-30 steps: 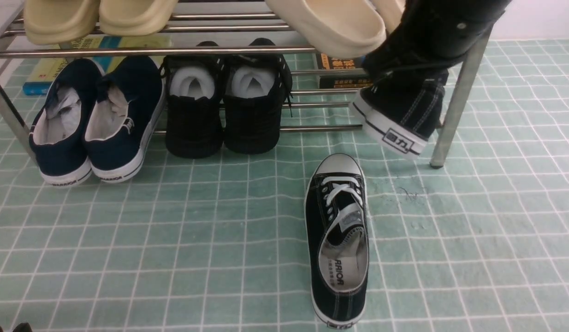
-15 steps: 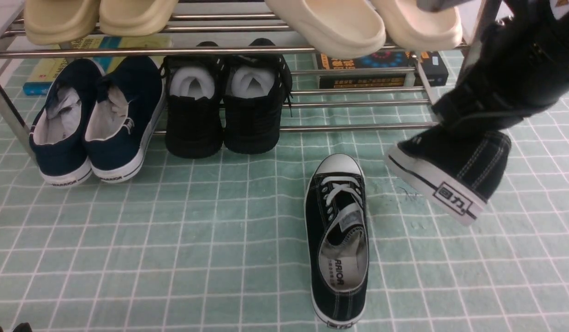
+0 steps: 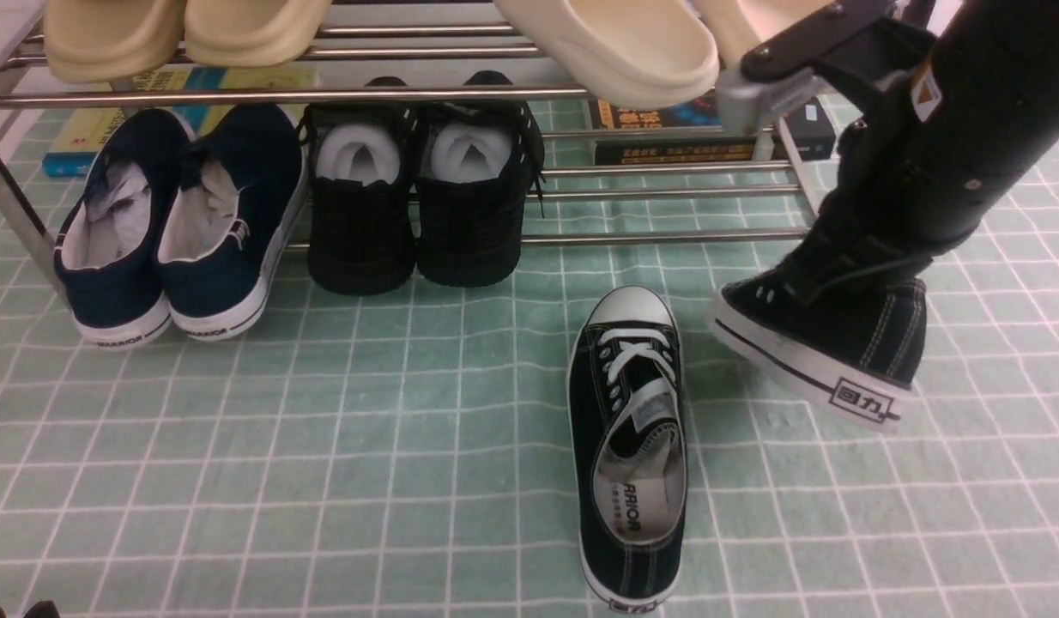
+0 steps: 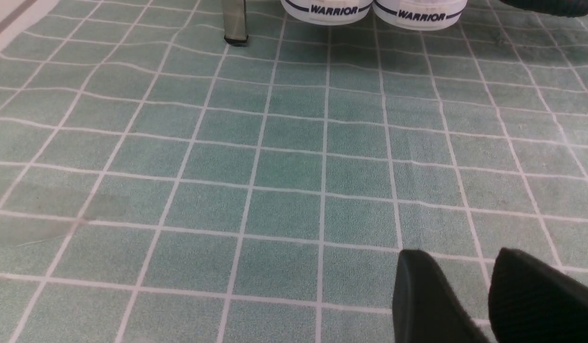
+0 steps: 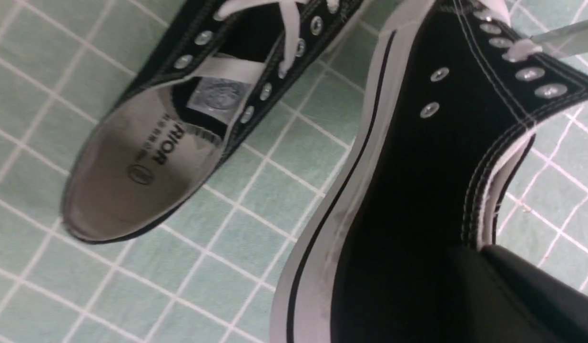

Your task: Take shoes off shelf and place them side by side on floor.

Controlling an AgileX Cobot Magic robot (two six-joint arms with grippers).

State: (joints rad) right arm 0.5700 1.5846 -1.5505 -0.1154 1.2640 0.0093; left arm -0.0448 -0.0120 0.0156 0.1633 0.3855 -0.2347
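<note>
Shoes: front view, both are off the shelf (image 3: 281, 94). The floor sneaker (image 3: 628, 446) lies flat on the floor (image 3: 323, 446) in front of the shelf, toe cap toward it, not touching it. The held sneaker (image 3: 826, 343) is in front of the shelf's right end, tilted, heel logo facing cam; can't tell if its sole touches the floor. R arm comes down into its collar, so the right gripper (image 3: 847, 266) is mostly hidden there, pinched shut on the heel collar. Lower tier of the shelf has navy slip-ons (image 3: 178, 223) at the left end and all-black shoes (image 3: 422, 206) mid; books (image 3: 667, 150) sit behind toward the right end; cream slippers (image 3: 615, 47) are on the top tier. Left wrist view: left gripper (image 4: 458, 267) is low over bare floor in front of the shelf leg (image 4: 235, 24), jaws slightly apart, nothing between them; the slip-on heels sit beside that leg. Right wrist view: one black finger (image 5: 527, 295) is clamped against the held sneaker's inner collar, canvas side and white sole edge fill the frame, floor sneaker alongside, a strip of floor between the two.
</note>
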